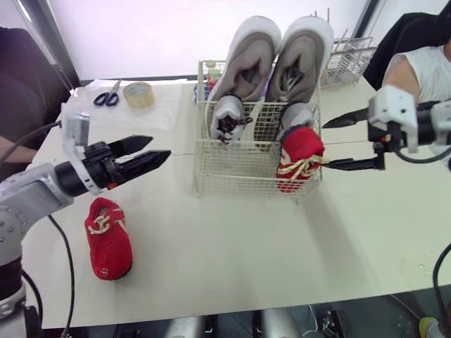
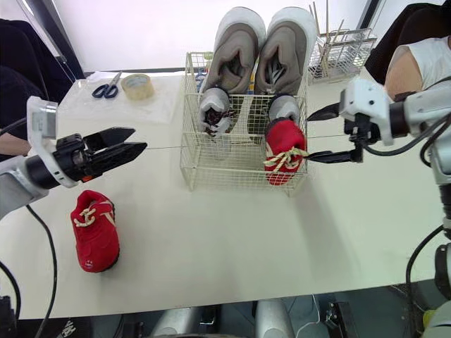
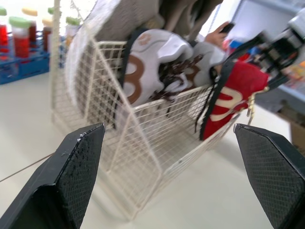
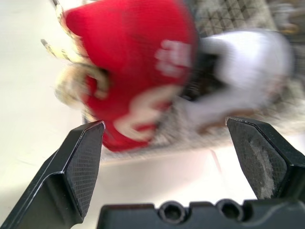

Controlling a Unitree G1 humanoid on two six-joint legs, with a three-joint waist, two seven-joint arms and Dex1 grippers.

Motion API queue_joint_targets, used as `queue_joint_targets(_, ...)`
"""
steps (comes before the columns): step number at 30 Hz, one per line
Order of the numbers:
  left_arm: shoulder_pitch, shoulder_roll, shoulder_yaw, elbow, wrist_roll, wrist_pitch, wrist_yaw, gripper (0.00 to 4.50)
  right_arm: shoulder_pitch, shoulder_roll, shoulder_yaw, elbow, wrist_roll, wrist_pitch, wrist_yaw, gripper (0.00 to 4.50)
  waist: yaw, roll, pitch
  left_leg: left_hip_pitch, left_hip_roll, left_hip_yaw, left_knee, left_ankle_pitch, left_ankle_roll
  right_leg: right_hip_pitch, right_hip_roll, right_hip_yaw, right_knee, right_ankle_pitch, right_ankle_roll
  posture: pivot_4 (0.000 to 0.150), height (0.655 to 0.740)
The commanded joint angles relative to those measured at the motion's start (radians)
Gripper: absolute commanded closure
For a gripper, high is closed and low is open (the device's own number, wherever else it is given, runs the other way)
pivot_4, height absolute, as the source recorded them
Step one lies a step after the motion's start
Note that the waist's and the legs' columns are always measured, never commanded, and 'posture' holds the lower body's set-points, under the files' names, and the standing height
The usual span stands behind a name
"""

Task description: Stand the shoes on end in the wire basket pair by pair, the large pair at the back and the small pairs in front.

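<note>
a red shoe lay flat on the desk near its front edge, beneath the open left tool. the other red shoe stood on end at the wire basket's front right corner, just beside the open right tool. the large grey pair stood at the back.
</note>
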Motion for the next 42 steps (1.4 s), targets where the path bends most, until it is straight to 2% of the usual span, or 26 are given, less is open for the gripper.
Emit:
queue_joint_targets(1,0.031,0.077,0.1,-0.021,0.003,0.017,-0.016,0.0,-0.074,-0.038,-0.092,-0.035,0.06,0.054,0.015,0.06,-0.003,0.0,0.0,0.0,0.0,0.0,0.0,0.0,0.0,0.0,0.0,0.0,0.0,0.0,0.0,0.15,0.74)
queue_joint_targets(6,0.132,0.175,0.188,-0.009,0.02,0.068,-0.057,0.0,-0.188,0.029,-0.118,-0.125,0.204,0.19,0.031,0.06,-0.015,0.001,0.001,0.0,0.0,0.0,-0.002,0.0,0.0,-0.001,0.0,0.0,0.0,0.0,0.0,0.15,0.74)
queue_joint_targets(10,0.268,0.225,0.293,0.029,0.055,0.126,-0.114,0.0,-0.262,0.163,-0.113,-0.248,0.366,0.303,0.015,0.06,-0.028,0.001,0.001,0.0,0.001,0.0,-0.003,0.0,0.0,-0.002,0.0,0.0,0.0,0.0,0.0,0.15,0.74)
queue_joint_targets(15,0.441,0.218,0.381,0.059,0.136,0.141,-0.187,0.0,-0.26,0.261,-0.091,-0.299,0.416,0.332,-0.004,0.06,-0.02,0.001,0.001,0.0,0.0,0.001,-0.004,0.0,0.0,-0.005,-0.001,0.0,0.0,0.0,0.0,0.15,0.74)
queue_joint_targets(19,0.475,0.193,0.409,0.1,0.162,0.151,-0.18,0.0,-0.232,0.301,-0.074,-0.335,0.438,0.338,-0.007,0.06,-0.016,0.001,0.0,0.0,0.0,0.0,-0.003,-0.001,0.001,-0.004,-0.002,-0.001,-0.002,0.0,-0.001,0.15,0.74)
queue_joint_targets(22,0.459,0.172,0.37,0.113,0.17,0.164,-0.154,0.0,-0.23,0.322,-0.071,-0.349,0.447,0.346,-0.019,0.06,-0.019,0.001,0.0,0.0,0.0,0.001,-0.003,-0.001,0.001,-0.004,-0.002,-0.001,-0.002,0.0,-0.001,0.15,0.74)
queue_joint_targets(28,0.436,0.131,0.229,0.252,0.298,0.115,-0.131,0.0,-0.218,0.32,-0.073,-0.389,0.459,0.366,-0.041,0.06,-0.024,0.001,0.0,0.0,0.0,0.001,-0.004,-0.001,0.001,-0.005,-0.002,-0.001,-0.001,0.0,0.0,0.15,0.74)
queue_joint_targets(36,0.437,0.099,0.169,0.383,0.391,0.08,-0.166,0.0,-0.197,0.298,-0.092,-0.433,0.473,0.393,-0.087,0.06,-0.022,0.001,0.0,0.0,0.0,0.001,-0.004,-0.001,0.001,-0.005,-0.002,-0.001,-0.001,0.0,-0.001,0.15,0.74)
queue_joint_targets(42,0.332,0.012,0.07,0.473,0.464,0.052,-0.099,0.0,-0.197,0.297,-0.092,-0.444,0.484,0.403,-0.114,0.06,-0.018,0.002,-0.002,0.0,0.0,0.001,-0.004,-0.001,0.001,-0.005,-0.002,-0.001,-0.001,0.0,0.0,0.15,0.74)
